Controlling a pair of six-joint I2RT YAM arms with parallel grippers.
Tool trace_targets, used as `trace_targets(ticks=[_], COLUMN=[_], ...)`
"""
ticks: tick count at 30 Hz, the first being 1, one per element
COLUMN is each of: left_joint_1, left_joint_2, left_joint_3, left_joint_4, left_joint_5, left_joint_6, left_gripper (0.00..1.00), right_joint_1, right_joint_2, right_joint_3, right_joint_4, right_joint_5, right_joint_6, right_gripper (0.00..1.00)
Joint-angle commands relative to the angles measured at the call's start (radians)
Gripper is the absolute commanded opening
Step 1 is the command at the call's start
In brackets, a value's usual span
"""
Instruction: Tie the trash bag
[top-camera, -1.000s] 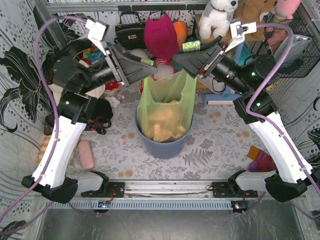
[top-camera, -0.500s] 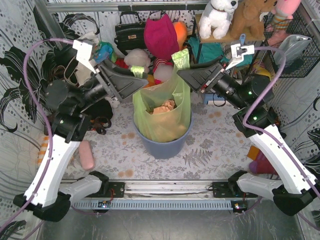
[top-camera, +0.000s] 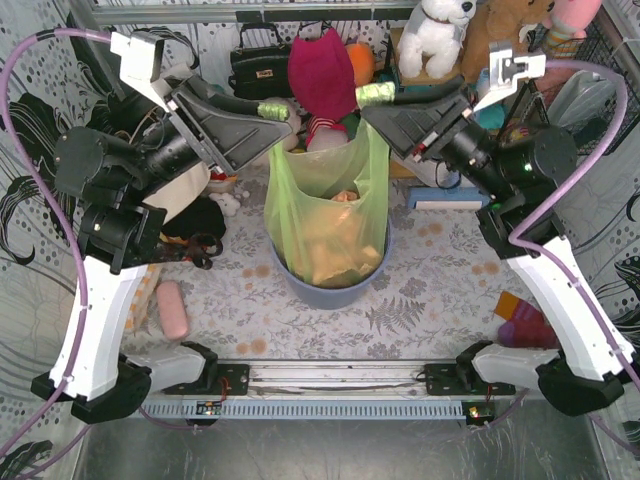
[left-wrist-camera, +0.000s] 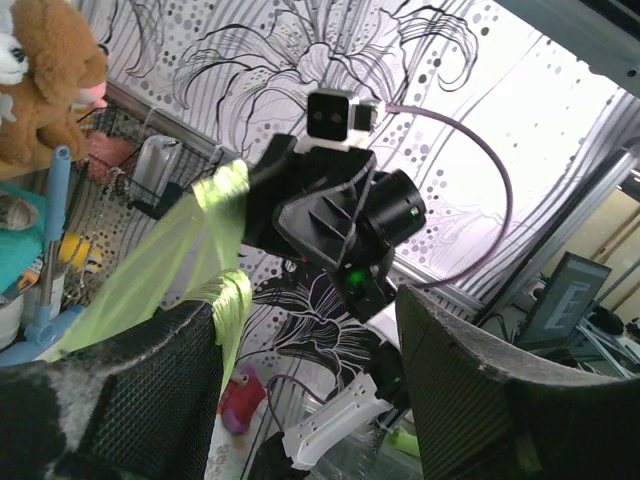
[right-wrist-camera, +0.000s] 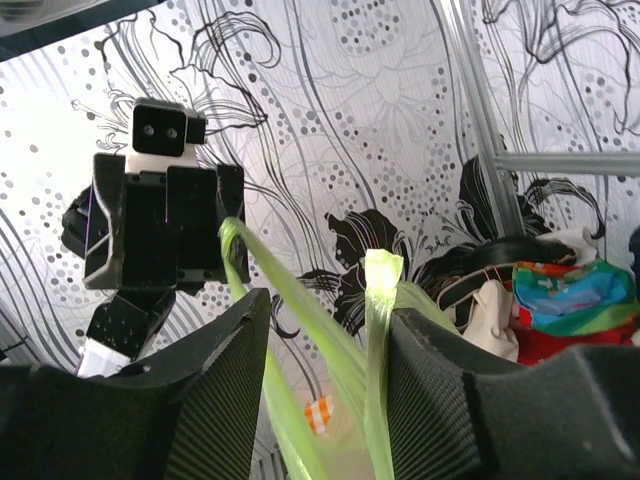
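Note:
The lime-green trash bag (top-camera: 325, 215) stands in the blue-grey bin (top-camera: 330, 288), with tan paper showing through it. Its two top flaps are pulled up and apart. My left gripper (top-camera: 278, 110) is high at the bag's left; in the left wrist view (left-wrist-camera: 305, 300) the jaws stand wide apart, with a bag flap (left-wrist-camera: 228, 300) draped over the left finger. My right gripper (top-camera: 370, 97) is high at the bag's right; in the right wrist view (right-wrist-camera: 330, 305) the jaws stand apart, and a twisted flap (right-wrist-camera: 378, 300) lies against the right finger.
A black handbag (top-camera: 258, 65), a magenta plush (top-camera: 322, 72) and a white plush (top-camera: 436, 30) crowd the back behind the bag. A pink object (top-camera: 172, 308) lies at the left of the table. A colourful toy (top-camera: 520, 320) lies at the right.
Both grippers have risen and drawn slightly apart with the bag's flaps. The bag's top is stretched taller above the bin.

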Motion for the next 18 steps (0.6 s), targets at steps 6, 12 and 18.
trace_targets(ticks=[6,12,18], left_joint_1=[0.027,0.047,0.061], left_joint_2=[0.063,0.142,0.158], left_joint_3=[0.020,0.124,0.199], left_joint_4=[-0.032,-0.028,0.008], left_joint_5=[-0.048,0.010,0.056], left_joint_6=[0.033,-0.013,-0.061], left_gripper=[0.72,0.72,0.72], right_joint_1=[0.001,0.001,0.002], right_joint_2=[-0.170,-0.119,-0.031], right_joint_3=[-0.277,-0.176,0.057], right_joint_4=[0.084,0.085,0.079], right_joint_5=[0.099,0.074,0.014], right_joint_6=[0.022,0.018,0.026], right_gripper=[0.45,0.45,0.44])
